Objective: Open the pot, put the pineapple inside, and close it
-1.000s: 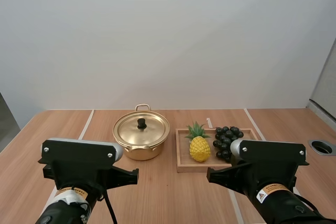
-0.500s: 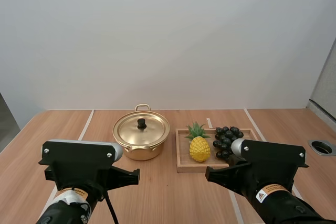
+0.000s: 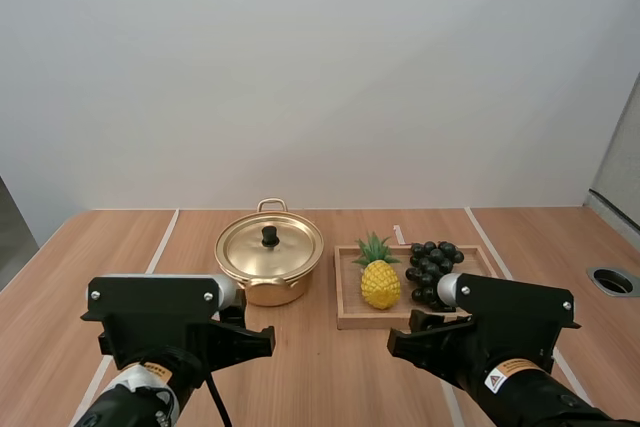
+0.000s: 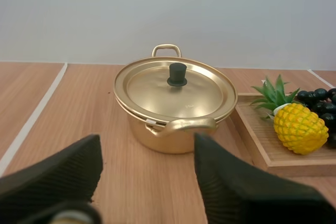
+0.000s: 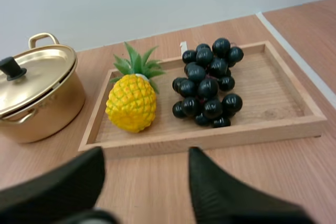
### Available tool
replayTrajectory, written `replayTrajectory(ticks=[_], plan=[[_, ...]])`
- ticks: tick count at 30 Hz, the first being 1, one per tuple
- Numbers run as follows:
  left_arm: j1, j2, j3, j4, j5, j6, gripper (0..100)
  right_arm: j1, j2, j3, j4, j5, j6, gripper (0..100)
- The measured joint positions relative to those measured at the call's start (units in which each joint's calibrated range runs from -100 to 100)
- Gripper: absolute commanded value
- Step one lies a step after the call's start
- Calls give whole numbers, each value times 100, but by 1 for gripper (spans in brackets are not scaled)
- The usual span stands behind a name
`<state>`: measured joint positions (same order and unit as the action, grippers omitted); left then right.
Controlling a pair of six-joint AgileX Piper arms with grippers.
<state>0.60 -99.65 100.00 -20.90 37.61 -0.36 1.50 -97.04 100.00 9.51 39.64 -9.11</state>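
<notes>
Pineapple (image 5: 131, 109) in wooden tray (image 5: 220, 139), beyond spread right claw (image 5: 146, 155)

You have bright, even light from overhead. The gold pot lid (image 4: 157, 90) shows a soft sheen. Faint, short shadows lie under the pot (image 4: 157, 139) and wooden tray (image 5: 210, 139) on the desk (image 4: 58, 108).

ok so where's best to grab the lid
By the black knob at the centre of the lid, coming straight down from above. It stands upright and looks narrow enough to pinch, while the rest of the lid is a smooth, shallow dome seated on the pot.
</notes>
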Motion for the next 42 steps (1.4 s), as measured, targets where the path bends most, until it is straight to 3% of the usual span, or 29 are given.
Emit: replayTrajectory(ticks=[22,26,30,36,38,42], plan=[[0,0,0,-9,-1,96,100,0,0,0,10,45,0,100],[0,0,0,-9,-610,129,100,0,0,0,-404,-330,0,100],[0,0,0,21,-2744,314,100,0,0,-29,-1522,-1729,11,100],[0,-4,0,60,-7682,1026,100,0,0,-411,-3696,-2508,11,100],[0,-15,0,84,-9469,1391,100,0,0,-615,-4034,-2530,11,100],[0,-15,0,287,-11406,2033,100,0,0,-1170,-4080,-2524,0,100]])
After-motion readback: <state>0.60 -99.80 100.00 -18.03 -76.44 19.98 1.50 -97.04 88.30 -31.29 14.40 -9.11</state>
